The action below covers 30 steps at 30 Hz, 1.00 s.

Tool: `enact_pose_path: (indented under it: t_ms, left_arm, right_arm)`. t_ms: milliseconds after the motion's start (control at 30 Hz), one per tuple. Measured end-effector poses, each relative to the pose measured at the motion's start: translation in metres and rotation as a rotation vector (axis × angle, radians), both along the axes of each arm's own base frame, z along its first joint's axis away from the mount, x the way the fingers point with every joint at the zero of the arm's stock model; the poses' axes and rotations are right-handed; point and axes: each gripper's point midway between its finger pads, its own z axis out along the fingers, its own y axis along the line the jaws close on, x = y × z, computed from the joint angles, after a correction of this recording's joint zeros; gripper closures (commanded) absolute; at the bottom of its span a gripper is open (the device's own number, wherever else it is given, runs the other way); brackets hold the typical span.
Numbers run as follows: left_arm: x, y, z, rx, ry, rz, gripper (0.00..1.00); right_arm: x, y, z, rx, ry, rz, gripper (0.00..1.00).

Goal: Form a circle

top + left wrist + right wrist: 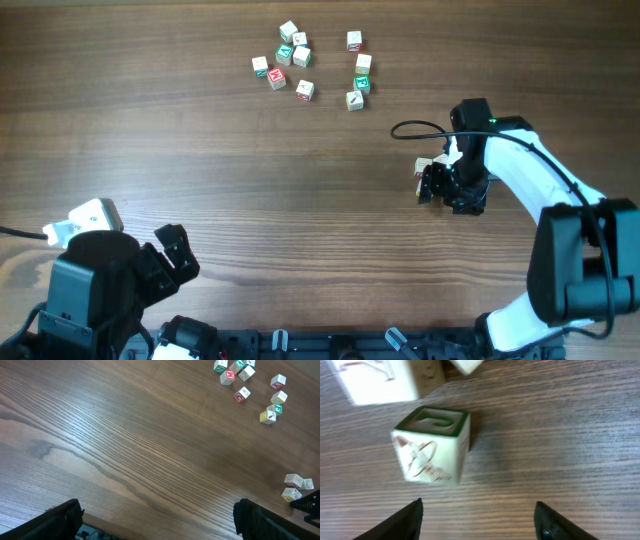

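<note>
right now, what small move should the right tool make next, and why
Probably ease the right tool forward until the green-topped cube sits inside its jaws, then close. The jaws stand open with nothing between them. The cube lies just ahead of them, and it sits well apart from the main group of cubes that it likely needs to join.

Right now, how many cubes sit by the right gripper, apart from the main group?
3, clustered beside the right gripper. In the left wrist view: middle cube, far cube next to it, near cube below them. The arm may hide others.
</note>
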Motion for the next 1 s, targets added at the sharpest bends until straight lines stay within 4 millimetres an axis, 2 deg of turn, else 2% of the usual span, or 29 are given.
enact_pose_path:
  t_ms: [133,167,267,300,367,500,633,767,833,900,1000]
  left_arm:
    - [0.0,0.0,0.0,0.0,0.0,0.0,0.0]
    - [0.0,0.0,0.0,0.0,0.0,0.001,0.0]
    - [0.0,0.0,0.0,0.0,0.0,0.0,0.0]
    - [0.0,0.0,0.0,-0.001,-0.001,0.0,0.0]
    - [0.0,0.0,0.0,0.0,0.0,0.0,0.0]
    - [0.0,0.0,0.0,0.0,0.0,0.0,0.0]
    - [0.0,0.0,0.0,0.0,0.0,0.0,0.0]
    - [0.0,0.0,0.0,0.0,0.0,0.0,0.0]
    - [0.0,0.0,0.0,0.0,0.0,0.0,0.0]
    - [0.0,0.0,0.0,0.0,0.0,0.0,0.0]
    - [0.0,0.0,0.0,0.0,0.0,0.0,0.0]
  right_arm:
    - [0.015,0.004,0.031,0.003,-0.13,-0.107,0.24]
    - [0.019,0.002,0.032,-0.015,-0.144,-0.132,0.24]
    - [0.033,0.008,0.027,-0.052,-0.219,-0.15,0.25]
    - [0.034,0.012,0.022,-0.062,-0.232,-0.149,0.29]
    - [0.03,0.016,0.015,-0.08,-0.237,-0.152,0.37]
    - [0.021,0.009,0.002,-0.139,-0.217,-0.155,0.43]
    - [0.034,0.003,0.003,-0.175,-0.279,-0.134,0.43]
    - [0.042,0.005,0.005,-0.164,-0.315,-0.062,0.44]
    - [0.042,0.007,0.002,-0.155,-0.314,-0.038,0.49]
    - [0.039,0.01,-0.012,-0.145,-0.274,0.0,0.53]
    - [0.037,0.013,-0.018,-0.131,-0.254,0.025,0.61]
